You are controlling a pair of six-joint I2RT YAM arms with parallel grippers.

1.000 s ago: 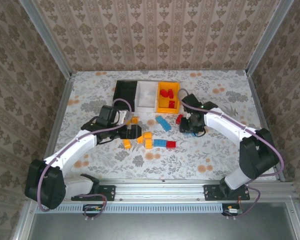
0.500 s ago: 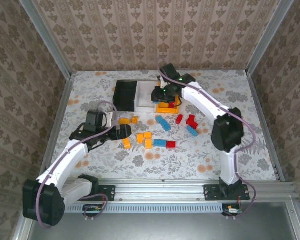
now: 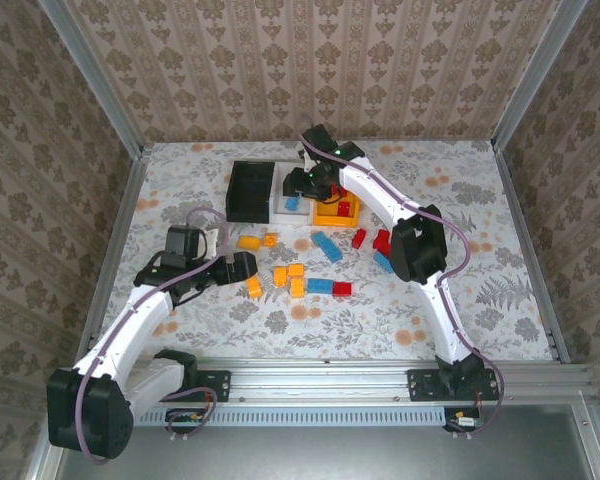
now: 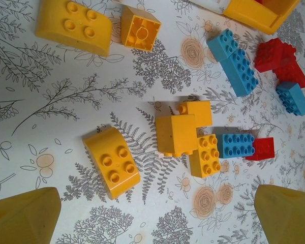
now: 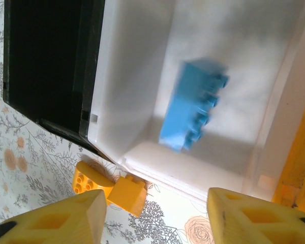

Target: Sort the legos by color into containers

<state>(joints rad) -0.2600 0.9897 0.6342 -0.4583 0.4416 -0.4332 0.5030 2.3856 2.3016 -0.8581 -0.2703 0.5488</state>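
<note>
My right gripper (image 5: 155,199) hangs open over the white container (image 5: 127,76). A light blue lego (image 5: 193,104) shows blurred inside that bin, clear of the fingers. From above, the black container (image 3: 248,190), the white one (image 3: 280,213) and the orange one (image 3: 332,214) stand in a row, with red legos (image 3: 345,208) in the orange one. My left gripper (image 4: 157,218) is open low over the table, with nothing between its fingers. A curved yellow lego (image 4: 112,161) lies just ahead of it.
More yellow (image 4: 176,134), blue (image 4: 234,61) and red (image 4: 280,58) legos lie scattered on the floral table in front of the bins. Two yellow bricks (image 5: 112,188) sit a little in front of the black bin. Patterned walls enclose the table.
My right arm swung from the loose bricks at the right to above the white bin and opened, letting the blue lego go. My left gripper drew back to the left.
</note>
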